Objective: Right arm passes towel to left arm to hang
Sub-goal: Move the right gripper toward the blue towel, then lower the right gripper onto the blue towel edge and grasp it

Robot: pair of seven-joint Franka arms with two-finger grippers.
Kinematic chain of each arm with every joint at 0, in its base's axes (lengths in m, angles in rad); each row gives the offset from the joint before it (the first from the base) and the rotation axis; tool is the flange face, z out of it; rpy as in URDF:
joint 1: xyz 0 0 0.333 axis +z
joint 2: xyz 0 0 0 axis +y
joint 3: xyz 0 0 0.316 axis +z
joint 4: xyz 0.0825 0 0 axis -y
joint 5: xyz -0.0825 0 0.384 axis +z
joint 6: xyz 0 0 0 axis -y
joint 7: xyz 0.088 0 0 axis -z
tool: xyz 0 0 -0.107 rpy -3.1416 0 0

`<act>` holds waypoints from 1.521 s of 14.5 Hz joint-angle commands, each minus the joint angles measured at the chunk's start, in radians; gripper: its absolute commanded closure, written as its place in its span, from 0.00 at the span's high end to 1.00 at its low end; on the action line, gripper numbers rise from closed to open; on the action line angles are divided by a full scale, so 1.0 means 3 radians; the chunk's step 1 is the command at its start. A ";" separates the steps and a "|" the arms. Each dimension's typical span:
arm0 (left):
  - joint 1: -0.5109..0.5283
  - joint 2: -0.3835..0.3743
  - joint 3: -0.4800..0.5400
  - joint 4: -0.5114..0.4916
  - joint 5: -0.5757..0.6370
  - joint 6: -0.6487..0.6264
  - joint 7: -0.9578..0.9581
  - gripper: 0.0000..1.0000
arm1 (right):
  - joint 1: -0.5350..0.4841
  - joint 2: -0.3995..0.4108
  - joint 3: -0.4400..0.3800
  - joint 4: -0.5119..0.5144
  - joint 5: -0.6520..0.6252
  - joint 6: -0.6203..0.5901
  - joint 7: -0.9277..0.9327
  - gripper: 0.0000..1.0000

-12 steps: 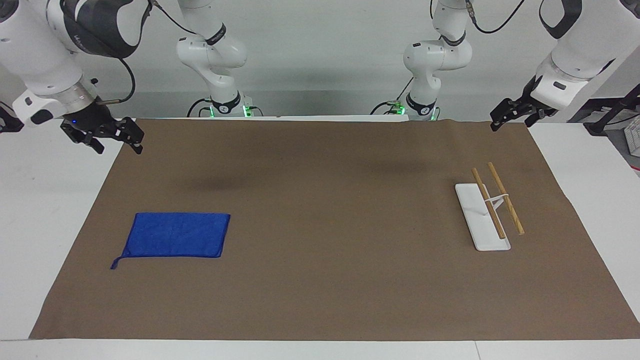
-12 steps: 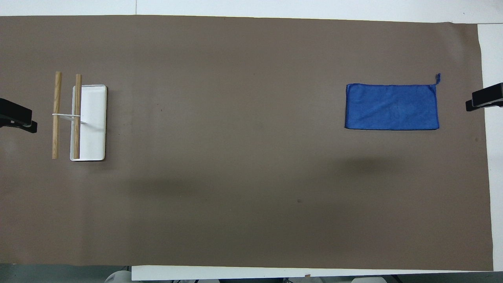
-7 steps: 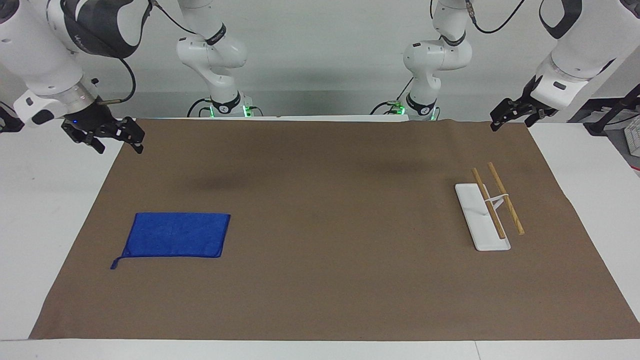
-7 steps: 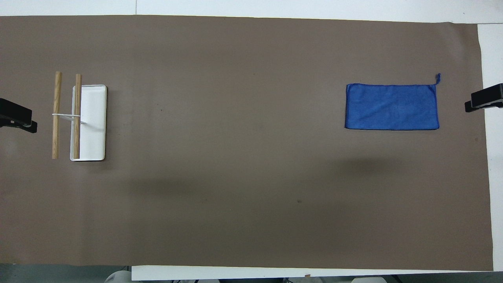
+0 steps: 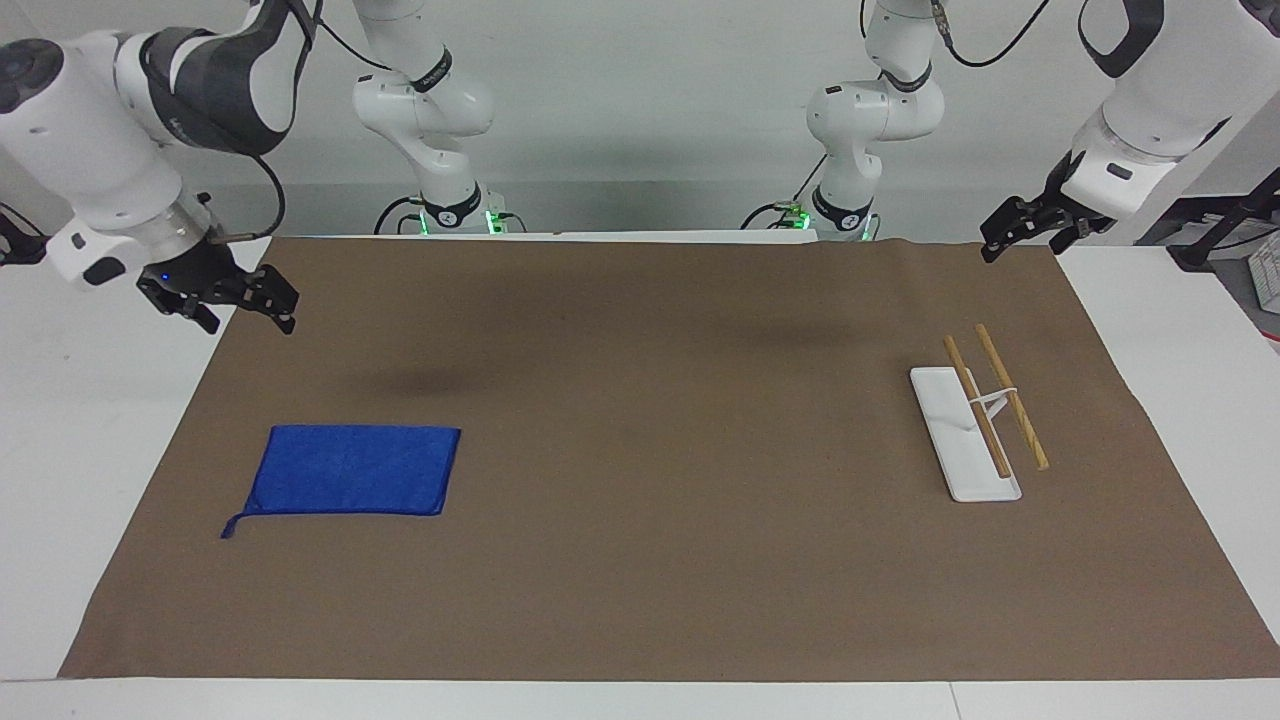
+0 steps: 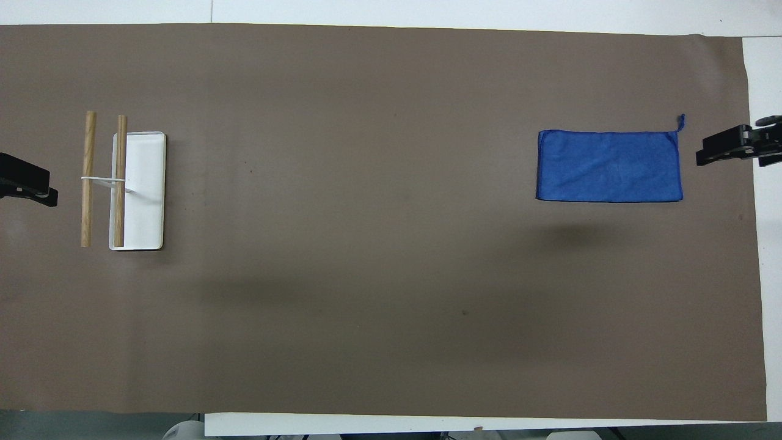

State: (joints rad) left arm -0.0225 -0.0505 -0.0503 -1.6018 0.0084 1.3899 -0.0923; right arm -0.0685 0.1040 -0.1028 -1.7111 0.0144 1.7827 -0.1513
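A brown mat (image 5: 650, 560) covers most of the white table (image 5: 60, 450), and both grippers hang above its edges. The right arm (image 5: 110, 130) reaches in at its own end of the table, and the right gripper (image 5: 250, 305) sits in the air over the mat's edge, its 2 fingers spread wide with nothing between them and nothing touched. The towel (image 5: 350, 470) lies flat on the mat, apart from this gripper and lower than it, unheld, with its thin loop tail (image 6: 680, 122) at the corner closest to the gripper in the overhead view. The left arm (image 5: 1150, 90) waits at the other end, and the left gripper (image 5: 1005, 232) hangs over the mat's edge, likewise spread apart and empty. The white rack (image 5: 960, 430), carrying 2 wooden bars (image 5: 1010, 395) on a thin stand, rests on the mat near this gripper, untouched.
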 commanded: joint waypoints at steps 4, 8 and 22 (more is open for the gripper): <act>-0.0002 -0.0072 0.0014 -0.0081 0.0013 0.0035 0.0016 1.00 | -0.0038 0.0348 0.0174 -0.0683 -0.0033 0.1333 -0.0073 1.00; -0.0002 -0.0072 0.0014 -0.0081 0.0013 0.0035 0.0016 1.00 | -0.0089 0.0670 0.0174 -0.0698 -0.0033 0.1604 -0.0492 1.00; -0.0002 -0.0072 0.0014 -0.0081 0.0013 0.0035 0.0016 1.00 | -0.0084 0.0824 0.0174 -0.1051 -0.0033 0.2198 -0.0518 0.93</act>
State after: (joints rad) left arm -0.0225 -0.0505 -0.0503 -1.6018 0.0084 1.3899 -0.0923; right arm -0.0826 0.3471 -0.0599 -2.0171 0.0143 2.4175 -0.2885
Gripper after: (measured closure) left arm 0.000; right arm 0.035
